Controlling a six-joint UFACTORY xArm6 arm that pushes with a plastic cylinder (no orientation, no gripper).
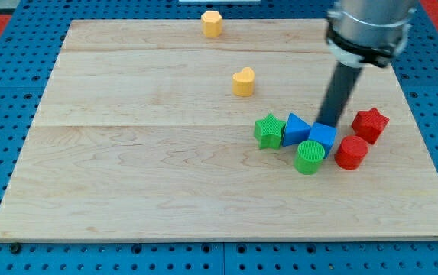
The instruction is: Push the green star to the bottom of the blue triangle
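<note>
Pale wooden desk (150, 176) on blue grid flooring, green star (268, 131) touching the blue triangle (296, 129) on its left side, my tip (328, 122) behind the blue cube (323, 136), no gripper fitted, green cylinder (309, 157) below, red blocks to the view's right.

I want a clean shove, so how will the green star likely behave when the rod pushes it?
The green star looks squat and flat-bottomed, so it should slide rather than tip. Its points may make it turn under an off-centre push. It seems to touch the blue triangle, which could shift too. My tip is beyond that triangle.
</note>
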